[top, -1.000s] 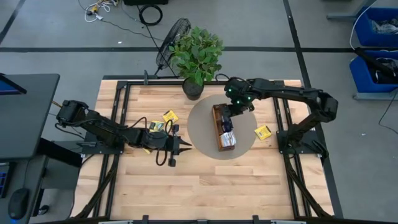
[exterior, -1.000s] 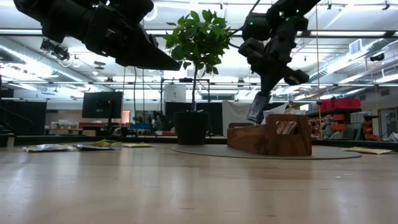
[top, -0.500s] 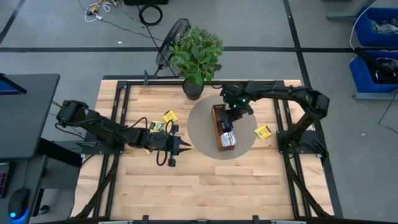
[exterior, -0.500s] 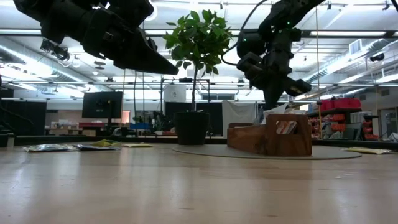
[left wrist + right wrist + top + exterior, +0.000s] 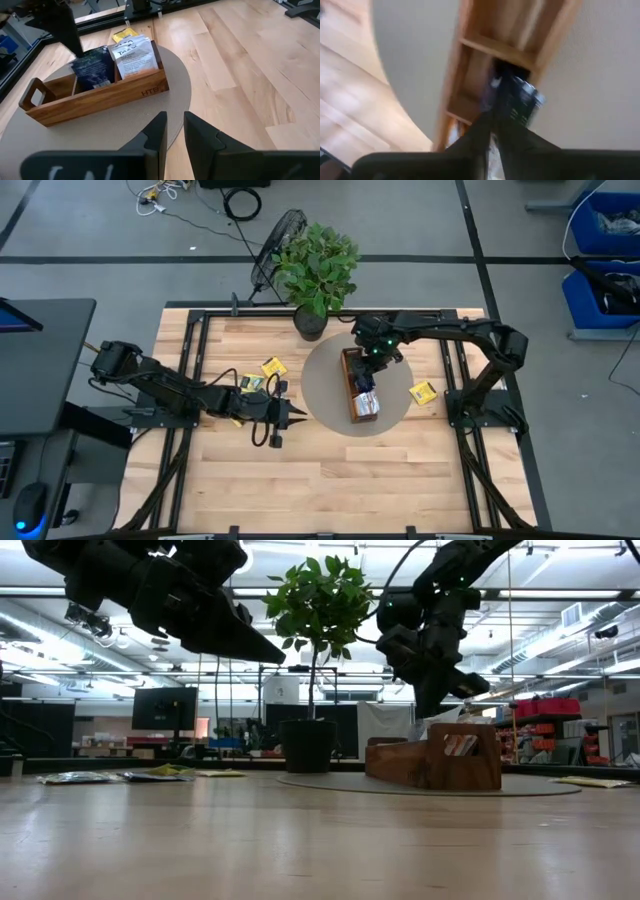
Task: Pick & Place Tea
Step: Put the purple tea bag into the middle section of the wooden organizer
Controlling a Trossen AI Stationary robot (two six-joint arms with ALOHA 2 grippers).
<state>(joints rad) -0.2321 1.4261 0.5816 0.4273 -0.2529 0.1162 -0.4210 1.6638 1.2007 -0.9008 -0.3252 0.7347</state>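
Observation:
The brown wooden tray (image 5: 352, 370) lies on a round grey mat (image 5: 325, 405). Dark navy sachets (image 5: 92, 70) and white ones (image 5: 134, 57) stand upright in its compartments. My right gripper (image 5: 370, 368) hangs over the tray's middle, starting to let go of a dark navy sachet (image 5: 517, 102). At least four yellow sachets lie flat on the table: at least three left of the mat (image 5: 272, 367) (image 5: 250, 383) and one right of it (image 5: 423, 392). My left gripper (image 5: 303, 418) hovers at the mat's left edge, holding nothing, with its fingers a narrow gap apart. My right gripper is opening its fingers at the dark navy sachet's upper edge (image 5: 506, 111), coming from above and pointing down. The sachet is upright below the fingers, over the tray's middle compartment (image 5: 485, 60). Blur hides whether its lower edge rests inside.
A potted plant (image 5: 315, 265) stands at the table's far edge, just beyond the mat. The black frame rails (image 5: 200, 360) run along both sides of the table. Bare wood lies toward the near edge (image 5: 330, 480).
My right gripper has moved slightly toward the table's left and down over the tray, and is now starting to let go of the dark sachet. A second ago the sachet hung clear above the tray in the low view; now it has sunk behind the tray's wall.

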